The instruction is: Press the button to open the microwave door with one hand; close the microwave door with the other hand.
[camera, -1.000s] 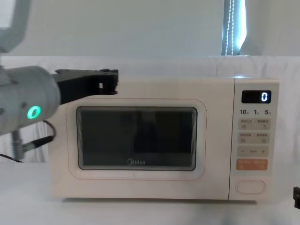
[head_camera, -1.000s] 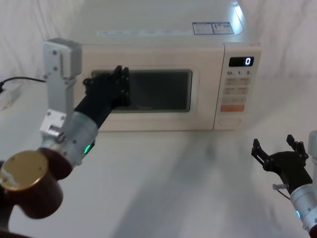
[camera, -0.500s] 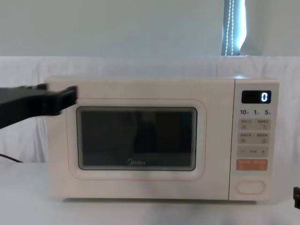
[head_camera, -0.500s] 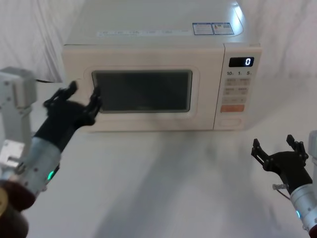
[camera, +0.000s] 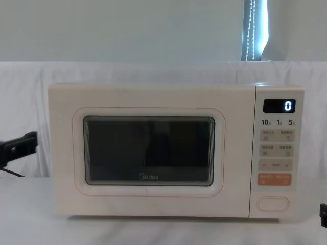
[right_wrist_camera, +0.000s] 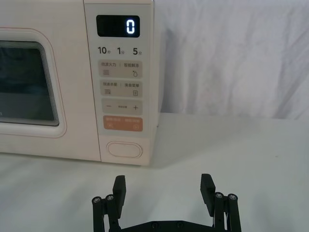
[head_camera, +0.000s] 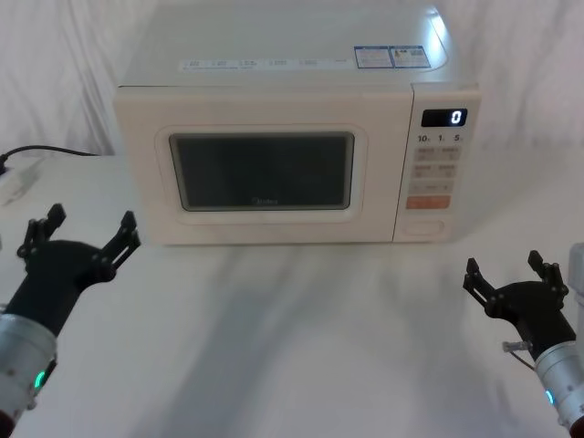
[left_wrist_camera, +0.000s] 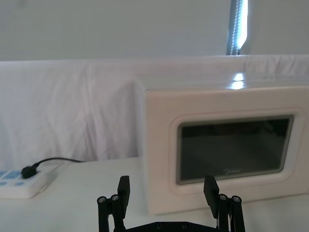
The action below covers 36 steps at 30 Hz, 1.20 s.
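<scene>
Cream microwave door (head_camera: 263,173), dark window, apparently shut flush.

The microwave door (head_camera: 261,171) (dark window) sits shut; the button (head_camera: 421,227) lies lower right.

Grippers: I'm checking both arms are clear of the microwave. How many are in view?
2. Left gripper open, low left of the microwave door; right gripper open, low right.
</scene>
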Tool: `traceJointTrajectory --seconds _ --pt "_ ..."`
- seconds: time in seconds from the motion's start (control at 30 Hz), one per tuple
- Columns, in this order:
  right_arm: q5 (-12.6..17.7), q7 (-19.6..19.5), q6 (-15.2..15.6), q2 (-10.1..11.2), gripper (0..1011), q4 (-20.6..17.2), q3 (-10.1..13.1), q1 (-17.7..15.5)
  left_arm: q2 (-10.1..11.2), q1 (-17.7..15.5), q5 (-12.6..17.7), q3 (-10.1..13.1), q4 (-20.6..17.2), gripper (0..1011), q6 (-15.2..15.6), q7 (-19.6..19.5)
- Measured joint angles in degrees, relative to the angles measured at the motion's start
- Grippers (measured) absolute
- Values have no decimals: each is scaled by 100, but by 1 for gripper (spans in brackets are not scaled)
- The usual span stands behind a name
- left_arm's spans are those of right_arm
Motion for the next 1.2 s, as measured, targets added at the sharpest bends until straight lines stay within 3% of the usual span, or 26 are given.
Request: traceJointTrajectory --seconds 0.43,0.7,1.2 --pt "0 0 0 0 1002 0 0 0 -119 305 11 -181 246 1001 -299 107" --pt "0 0 0 0 1002 0 0 0 -376 383 13 -295 491 1001 -437 292" --pt "0 0 0 0 1002 0 0 0 -362 381 19 -287 480 1001 -437 287"
